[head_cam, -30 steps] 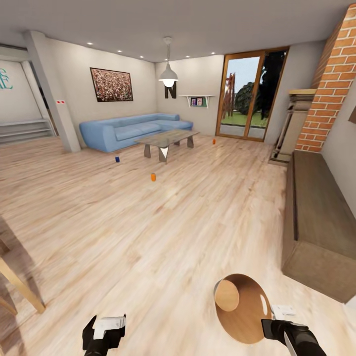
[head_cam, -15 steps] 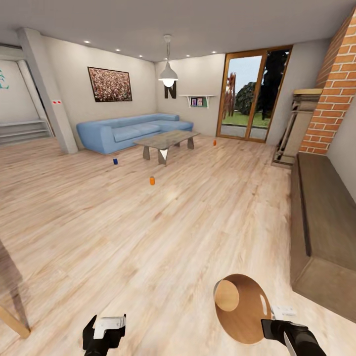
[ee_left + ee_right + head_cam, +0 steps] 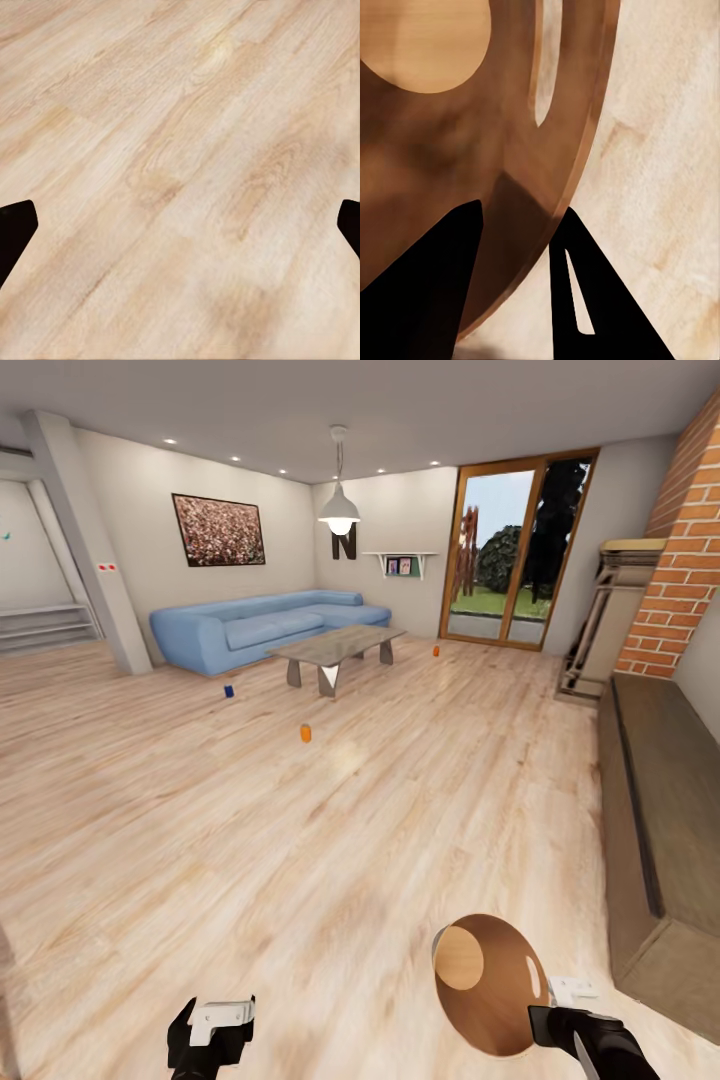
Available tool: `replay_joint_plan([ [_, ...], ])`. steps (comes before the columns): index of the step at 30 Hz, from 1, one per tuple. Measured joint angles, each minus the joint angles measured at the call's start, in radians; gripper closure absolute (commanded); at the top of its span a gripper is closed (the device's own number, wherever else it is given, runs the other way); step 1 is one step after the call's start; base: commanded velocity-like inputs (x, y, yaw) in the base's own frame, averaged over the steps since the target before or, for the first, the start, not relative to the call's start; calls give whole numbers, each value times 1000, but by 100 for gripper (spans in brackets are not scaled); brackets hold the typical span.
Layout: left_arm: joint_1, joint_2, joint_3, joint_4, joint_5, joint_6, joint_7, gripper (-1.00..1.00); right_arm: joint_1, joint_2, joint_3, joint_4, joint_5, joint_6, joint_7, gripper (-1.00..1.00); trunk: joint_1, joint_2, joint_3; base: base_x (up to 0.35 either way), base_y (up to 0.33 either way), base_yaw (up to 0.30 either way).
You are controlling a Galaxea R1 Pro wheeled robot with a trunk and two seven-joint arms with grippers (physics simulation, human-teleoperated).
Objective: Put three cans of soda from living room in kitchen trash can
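Three soda cans stand on the wood-plank floor far ahead: a dark blue can [image 3: 229,691] near the blue sofa [image 3: 255,623], an orange can [image 3: 306,733] in front of the low table [image 3: 335,642], and another orange can [image 3: 436,651] by the glass doors [image 3: 510,555]. The copper-brown trash can [image 3: 490,985] hangs tilted at my lower right, its tan inside showing. My right gripper [image 3: 548,1012] [image 3: 514,247] is shut on its rim [image 3: 577,150], one finger inside and one outside. My left gripper [image 3: 215,1022] [image 3: 180,225] is open over bare floor.
A long low wooden cabinet [image 3: 660,830] runs along the right wall below the brick column [image 3: 680,550]. A slanted grey pillar [image 3: 85,540] stands at the left. Wide open floor [image 3: 300,840] lies between me and the cans.
The whole view has shifted as the camera moved forward and turned slightly; the wooden leg at the lower left has left the picture. Both grippers and the held trash can keep their places.
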Motion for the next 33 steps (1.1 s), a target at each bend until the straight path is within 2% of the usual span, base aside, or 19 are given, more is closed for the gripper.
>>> replay_joint_plan([
  [33, 0, -1, 0, 0, -2, 2, 0, -100, 0, 2, 1, 1, 0, 0, -2, 100, 0, 0, 0, 327, 0, 0],
])
